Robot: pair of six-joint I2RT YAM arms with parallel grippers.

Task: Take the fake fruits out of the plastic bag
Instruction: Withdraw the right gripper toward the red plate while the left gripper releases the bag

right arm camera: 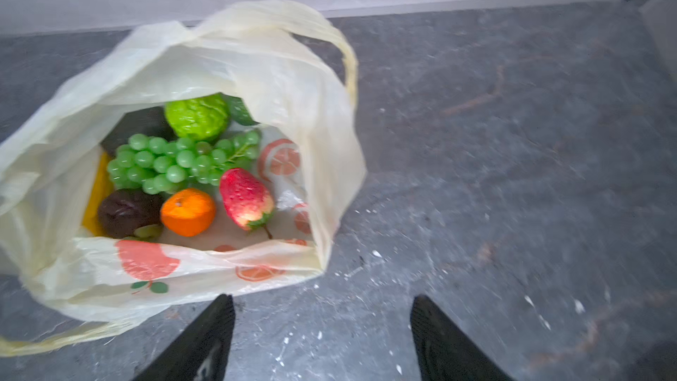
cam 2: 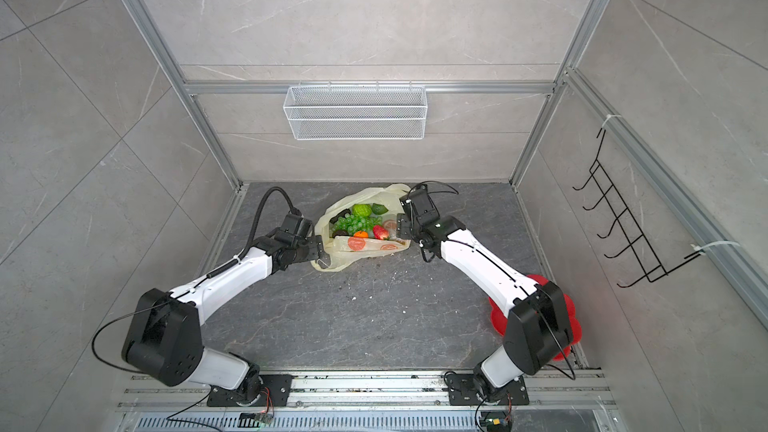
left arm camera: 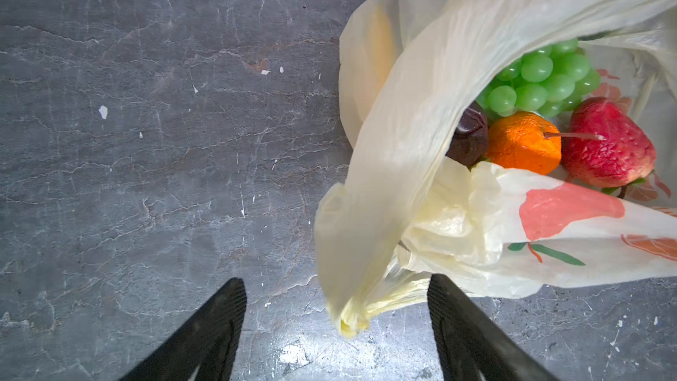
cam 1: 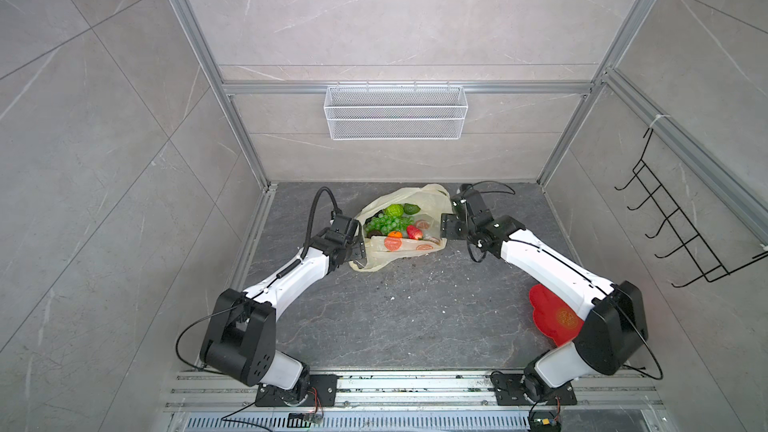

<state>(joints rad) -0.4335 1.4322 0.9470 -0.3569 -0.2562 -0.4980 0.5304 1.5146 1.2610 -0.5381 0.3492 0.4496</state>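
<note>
The plastic bag [cam 1: 374,260] [cam 2: 340,260] lies at the back of the table, its mouth gaping upward. Inside it I see the fake fruits: green grapes [right arm camera: 165,163] [left arm camera: 542,78], an orange [right arm camera: 188,212], a strawberry [right arm camera: 245,197], a bumpy green ball [right arm camera: 196,115], a dark avocado [left arm camera: 470,137] and a green avocado [cam 1: 412,208]. My left gripper [left arm camera: 335,285] [cam 1: 359,253] is open at the bag's left edge, and a loop handle [left arm camera: 351,309] hangs loose between its fingers. My right gripper [right arm camera: 323,300] [cam 1: 444,226] is open and empty beside the bag's right edge.
A red flower-shaped plate [cam 1: 548,313] lies at the front right, partly under my right arm. On the back wall hangs a white mesh basket [cam 1: 395,112]; a black hook rack [cam 1: 681,222] is on the right wall. Metal rails run along the table's front edge.
</note>
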